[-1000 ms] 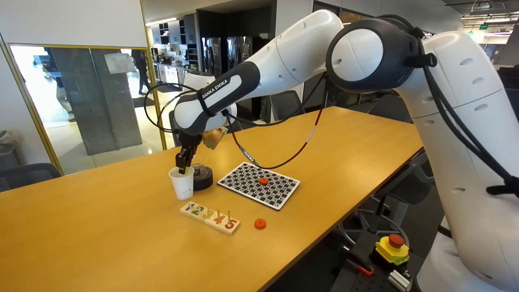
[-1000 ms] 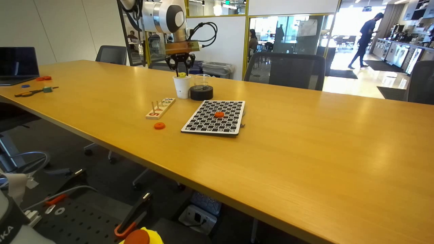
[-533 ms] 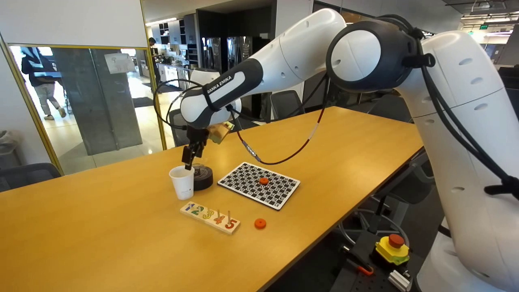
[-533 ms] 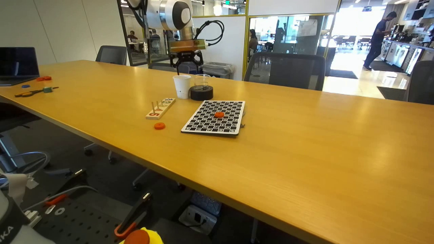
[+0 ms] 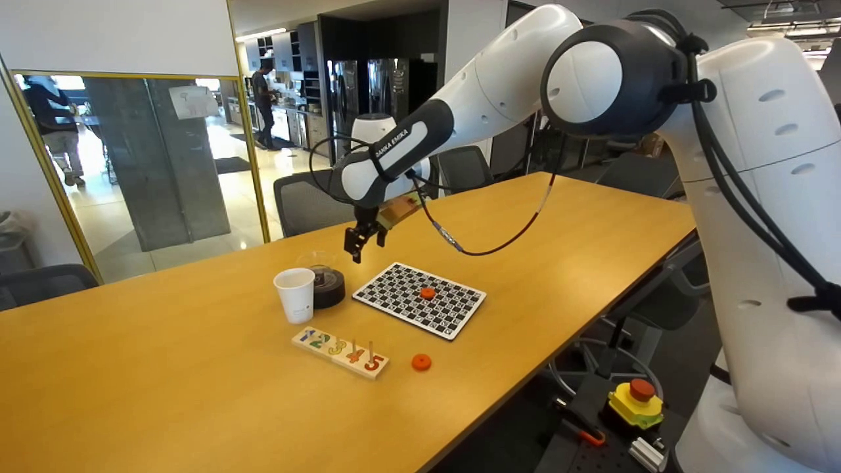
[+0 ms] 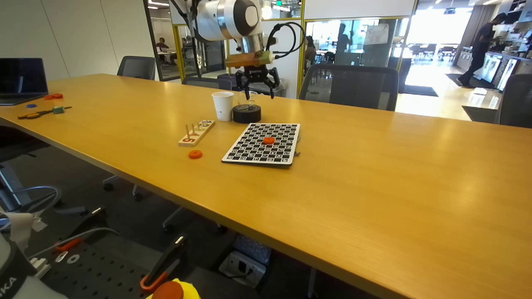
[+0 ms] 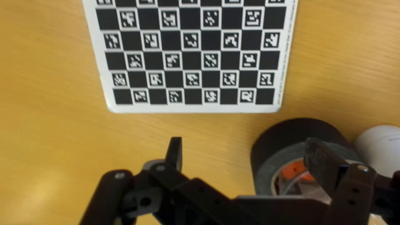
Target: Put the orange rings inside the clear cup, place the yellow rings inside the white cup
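My gripper hangs open in the air near the far edge of the checkered board, nothing between its fingers. In the wrist view the gripper has widely parted fingertips, the right one overlapping a black tape roll. The clear cup stands in that roll, with orange visible inside. Beside it the white cup is upright. One orange ring lies on the board; another orange ring lies on the table. The yellow rings are hidden or out of view.
The checkered board lies flat on the table. A wooden number board with pegs sits in front of the white cup. Far off are a laptop, pliers and red-orange pieces.
A second ago the gripper held a yellow piece at the white cup's mouth. It has opened and moved away past the clear cup toward the checkered board; the yellow piece no longer shows.
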Robot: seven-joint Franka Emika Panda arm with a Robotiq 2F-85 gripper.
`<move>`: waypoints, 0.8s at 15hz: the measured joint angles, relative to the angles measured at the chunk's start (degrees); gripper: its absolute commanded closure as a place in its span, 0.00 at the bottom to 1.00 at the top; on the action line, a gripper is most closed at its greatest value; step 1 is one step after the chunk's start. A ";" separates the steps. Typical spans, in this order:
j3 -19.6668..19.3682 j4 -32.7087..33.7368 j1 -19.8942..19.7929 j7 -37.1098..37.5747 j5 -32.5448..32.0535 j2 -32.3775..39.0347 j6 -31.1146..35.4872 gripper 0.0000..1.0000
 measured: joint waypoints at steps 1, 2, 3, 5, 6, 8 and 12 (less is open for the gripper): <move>-1.03 -1.28 0.01 2.61 -0.28 -0.22 0.00 0.00; -1.93 -2.43 0.02 5.08 -0.34 -0.29 -0.01 0.00; -2.69 -3.57 0.02 7.38 -0.35 -0.30 -0.01 0.00; -3.79 -5.74 0.00 11.14 -0.35 -0.30 -0.03 0.00; -4.19 -6.76 -0.01 12.68 -0.35 -0.30 -0.04 0.00; -4.74 -8.62 -0.09 15.20 -0.21 -0.31 -0.03 0.00; -4.92 -11.96 -0.95 17.64 1.02 -0.78 0.17 0.00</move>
